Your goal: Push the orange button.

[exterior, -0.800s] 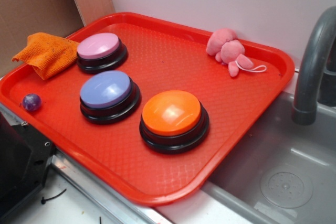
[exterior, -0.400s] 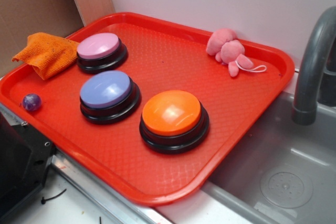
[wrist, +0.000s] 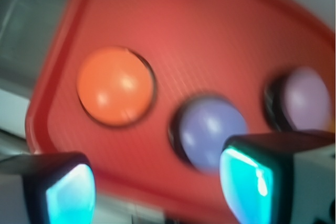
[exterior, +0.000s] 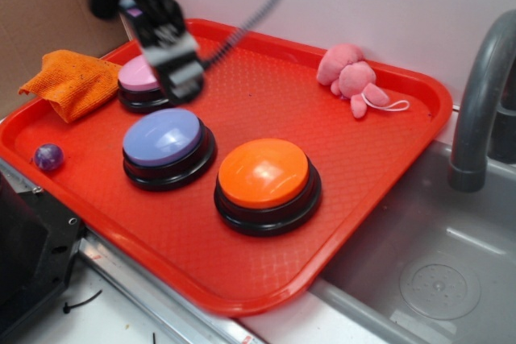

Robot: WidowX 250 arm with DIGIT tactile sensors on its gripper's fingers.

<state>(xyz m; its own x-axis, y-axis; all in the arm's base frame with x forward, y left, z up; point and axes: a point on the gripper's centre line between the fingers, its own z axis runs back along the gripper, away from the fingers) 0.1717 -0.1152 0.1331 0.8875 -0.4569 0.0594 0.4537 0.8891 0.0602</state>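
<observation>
The orange button (exterior: 264,172) has a glossy orange dome on a black round base and stands at the front middle of the red tray (exterior: 266,78). In the wrist view the orange button (wrist: 115,85) shows at middle left, blurred. My gripper (exterior: 184,86) hangs above the tray's front left edge, well apart from the orange button. In the wrist view the gripper (wrist: 157,192) is open, its teal pads (wrist: 247,182) wide apart with nothing between them.
A lavender-blue button (exterior: 164,136) stands left of the orange one. A pink plush toy (exterior: 348,76) lies at the tray's back right, an orange cloth (exterior: 72,78) and a purple ball (exterior: 47,156) at its left. A grey sink (exterior: 435,271) with faucet (exterior: 480,94) is on the right.
The arm was out of view in the earlier frames. It has now come in from the upper left and hangs in front of the pink button. The buttons have not moved.
</observation>
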